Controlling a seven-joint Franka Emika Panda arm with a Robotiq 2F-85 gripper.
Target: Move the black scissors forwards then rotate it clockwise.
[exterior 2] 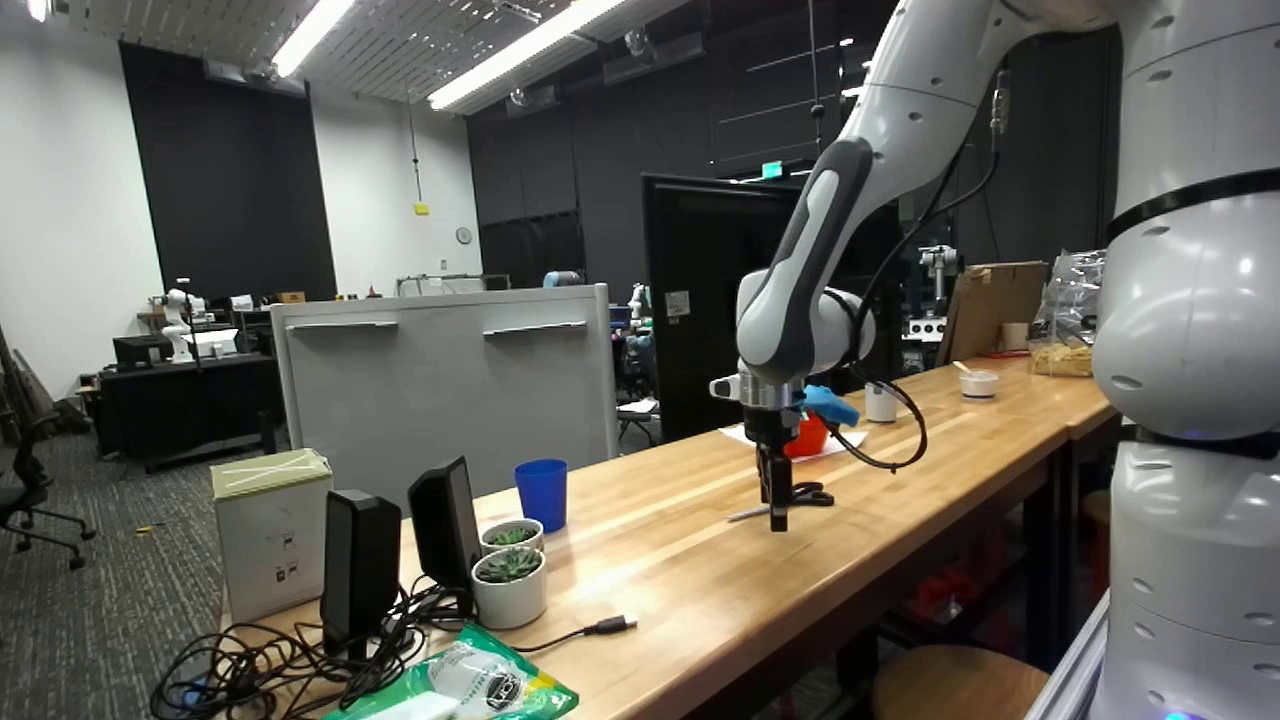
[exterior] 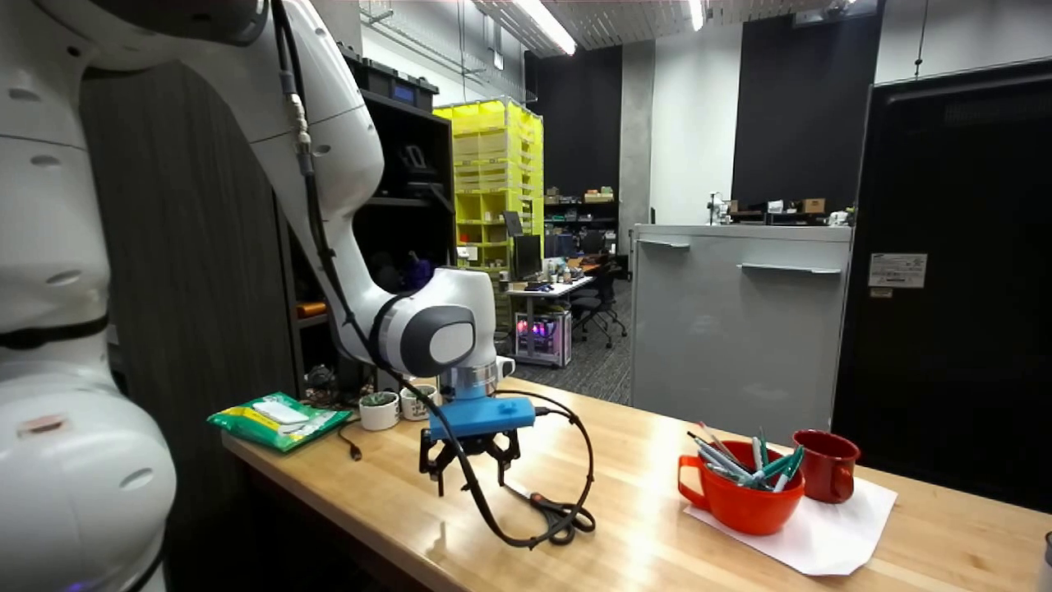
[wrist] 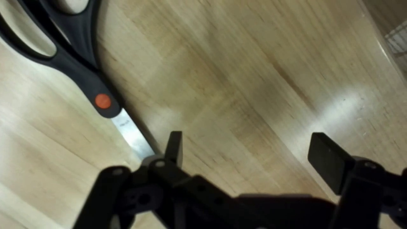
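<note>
The black scissors (exterior: 544,502) lie flat on the wooden table, with black looped handles, an orange pivot and a thin blade. They also show in an exterior view (exterior 2: 808,494) and at the left of the wrist view (wrist: 81,76). My gripper (exterior: 471,486) points down above the table near the blade end, fingers spread with nothing between them. It also shows in an exterior view (exterior 2: 773,511). In the wrist view the gripper (wrist: 247,141) has bare wood between its fingertips. The blade runs beneath the left finger, which hides its tip.
A red bowl (exterior: 752,508) of pens and tools and a dark red mug (exterior: 826,469) stand on white paper (exterior: 851,526). Potted plants (exterior: 379,411), a green packet (exterior: 283,421), a blue cup (exterior 2: 541,495) and black speakers (exterior 2: 360,570) stand at the table's end. My cable (exterior: 590,460) loops near the scissors.
</note>
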